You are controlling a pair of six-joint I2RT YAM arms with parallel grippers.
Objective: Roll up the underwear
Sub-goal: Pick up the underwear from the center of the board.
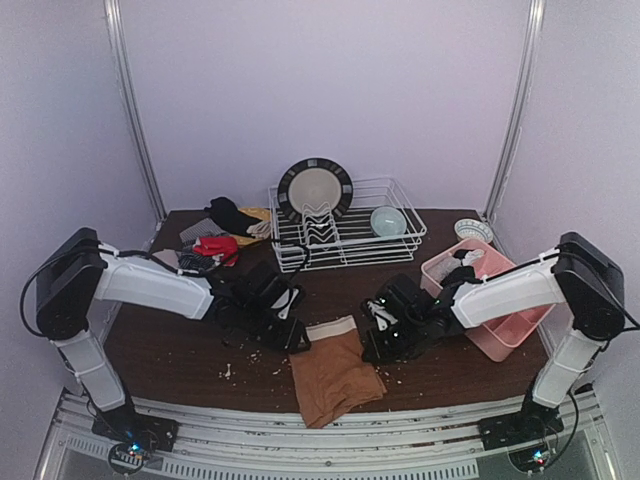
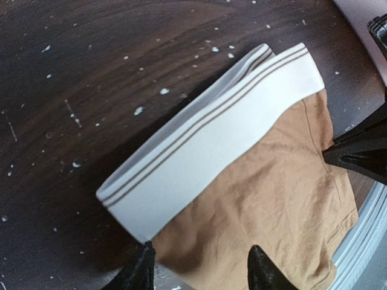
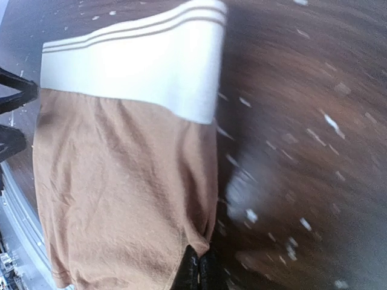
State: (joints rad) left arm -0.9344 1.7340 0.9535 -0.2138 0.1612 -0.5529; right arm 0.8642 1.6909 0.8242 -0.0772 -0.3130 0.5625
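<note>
A: Fingers?

B: Your left fingers (image 2: 259, 273) stand open, tips down. One tip is at the corner of the white waistband (image 2: 211, 139), the other over brown cloth. Nothing is pinched. Your right fingers (image 3: 199, 273) are closed tight at the opposite long side, partway down it. Can't tell whether any cloth is caught between them.

A: And the piece?

B: The underwear (image 1: 335, 380) lies flat on the surface (image 1: 180, 350), between your two arms, with both sets of fingers right at its edges. The long axis runs far to near: waistband at the far end, leg hem (image 1: 340, 405) at the near edge by the rail (image 1: 250, 440), slightly skewed.

A: So the roll runs along that axis.

B: That's my read. Your fingers flank the long sides, so you'd want both at one end first. Left is nearer the waistband. The other garments (image 1: 215, 245) sit well apart, far left. The pink tray (image 1: 500, 325) is just beside your right arm, so mind it.
</note>
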